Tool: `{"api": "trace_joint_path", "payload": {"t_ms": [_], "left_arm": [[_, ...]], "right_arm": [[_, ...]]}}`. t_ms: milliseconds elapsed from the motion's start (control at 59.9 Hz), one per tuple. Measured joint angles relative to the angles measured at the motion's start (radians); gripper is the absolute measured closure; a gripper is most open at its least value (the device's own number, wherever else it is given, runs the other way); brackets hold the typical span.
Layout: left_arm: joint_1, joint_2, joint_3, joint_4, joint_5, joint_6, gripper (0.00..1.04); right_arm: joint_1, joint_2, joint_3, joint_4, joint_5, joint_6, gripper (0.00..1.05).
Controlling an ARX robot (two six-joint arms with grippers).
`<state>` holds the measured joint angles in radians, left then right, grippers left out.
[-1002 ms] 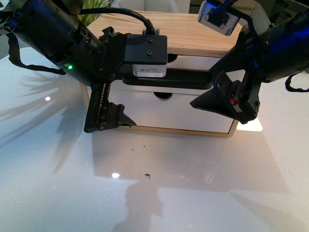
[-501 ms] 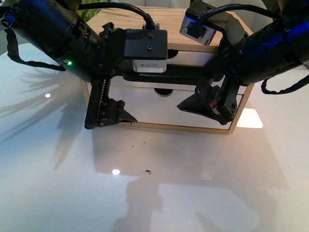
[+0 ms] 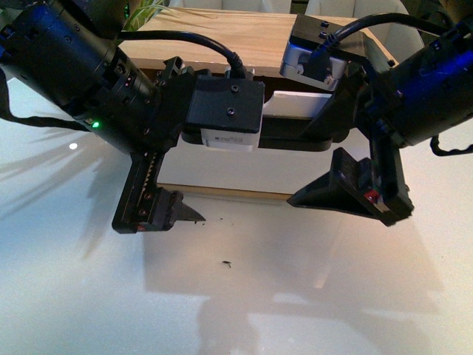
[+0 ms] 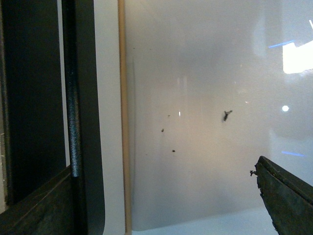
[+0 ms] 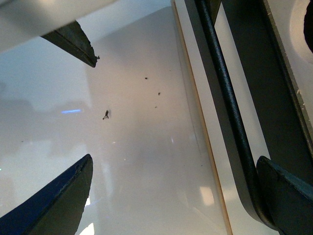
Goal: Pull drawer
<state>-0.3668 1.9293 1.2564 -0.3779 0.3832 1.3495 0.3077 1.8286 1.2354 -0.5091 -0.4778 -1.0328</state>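
The white upper drawer (image 3: 244,171) of the wooden cabinet (image 3: 222,41) is already partly pulled out; its notch is hidden. Its long black bar handle (image 3: 295,138) runs between my two arms. My left gripper (image 3: 185,177) is open and straddles the handle's left end: one finger (image 4: 39,205) lies behind the bar (image 4: 73,112), the other finger (image 4: 286,198) hangs over the table. My right gripper (image 3: 310,168) is open at the handle's right end (image 5: 230,112), with one finger (image 5: 288,196) by the bar and the other finger (image 5: 68,196) over the table.
The cabinet stands on a glossy white table (image 3: 236,303) with a few dark specks (image 3: 225,263) in front of it. The top of the drawer's plain white front (image 3: 295,103) sits above the handle. Green leaves (image 3: 144,11) show behind the cabinet at the left.
Both grippers have come lower and nearer to me. The black handle sits lower in the picture than before, and the notch no longer shows. Both grippers stay open.
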Motion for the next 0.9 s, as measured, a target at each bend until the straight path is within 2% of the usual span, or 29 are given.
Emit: {"api": "trace_joint_path", "payload": {"t_ms": [284,501,635,718,902], "left_arm": [[-0.020,-0.132,-0.149,-0.043,-0.005,0.055,0.07],[-0.021,-0.233,-0.248,0.005,0.015,0.042,0.07],[-0.022,-0.297,-0.305,0.105,0.077,-0.019,0.07],[-0.025,-0.371,-0.357,0.235,0.136,-0.123,0.07],[-0.024,-0.519,-0.462,0.423,0.142,-0.308,0.07]], "right_arm": [[0.020,-0.114,-0.127,-0.058,-0.029,-0.047,0.09],[0.039,-0.201,-0.228,-0.005,-0.042,-0.017,0.09],[0.043,-0.270,-0.314,0.084,-0.099,0.073,0.09],[0.044,-0.360,-0.396,0.200,-0.135,0.196,0.09],[0.024,-0.553,-0.521,0.359,-0.164,0.399,0.09]]}}
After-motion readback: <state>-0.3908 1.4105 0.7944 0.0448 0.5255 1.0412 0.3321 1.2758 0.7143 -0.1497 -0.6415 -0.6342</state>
